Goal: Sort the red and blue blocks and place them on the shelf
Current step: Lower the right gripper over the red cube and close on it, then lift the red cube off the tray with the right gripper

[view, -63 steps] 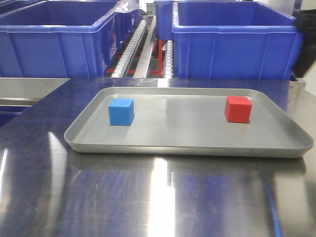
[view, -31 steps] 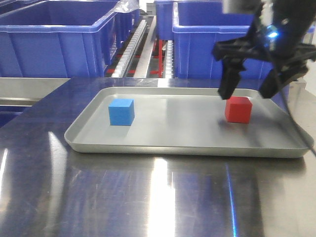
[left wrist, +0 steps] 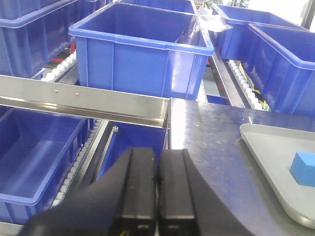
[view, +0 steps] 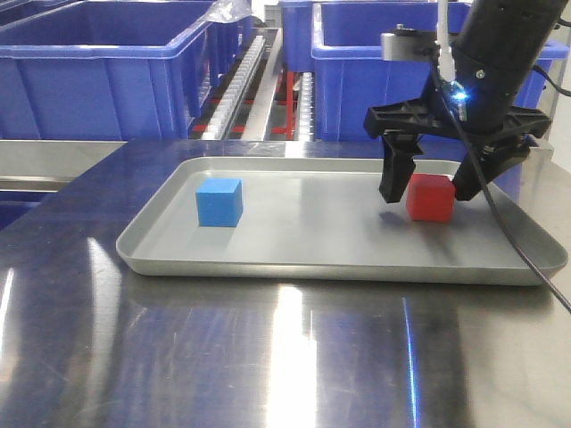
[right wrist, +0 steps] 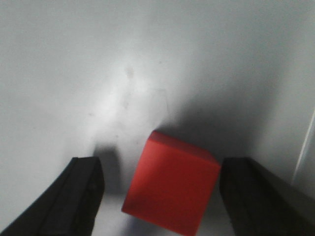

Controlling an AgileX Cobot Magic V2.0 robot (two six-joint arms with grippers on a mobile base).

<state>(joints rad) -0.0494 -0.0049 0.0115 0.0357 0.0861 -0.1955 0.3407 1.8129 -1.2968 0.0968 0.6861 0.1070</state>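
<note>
Left side, left wrist view: the shelf [left wrist: 83, 100] shows its brushed front rail with two small screws. White roller tracks run beside it, and large blue tubs [left wrist: 142, 46] sit above and below. The left gripper [left wrist: 156, 196] hangs in front of this rail with its two black fingers pressed together, holding nothing.

Centre: a shallow grey tray [view: 330, 270] lies on the shiny steel tabletop [view: 268, 366]. The blue block [view: 219, 201] sits flat in the tray's left half, untouched and well apart from either arm.

Right side: the red block [view: 430, 197] rests on the tray floor in the right half. The right gripper [view: 429, 191] is lowered over it with its jaws spread wide. In the right wrist view one finger [right wrist: 81, 196] stands clear on each side of the cube — neither touches it. The cube sits slightly turned relative to the fingers.

Step in hand, as judged: the grasp of the red block, with approach essentially complete and closure not yet begun. Neither block is on the shelf, so the task is at its start.

The next move calls for the fingers to close evenly on two opposite faces. Because the cube is skewed, a small wrist rotation may be needed so that flat faces — not edges — are gripped. A straight lift over the tray rim would follow.
</note>
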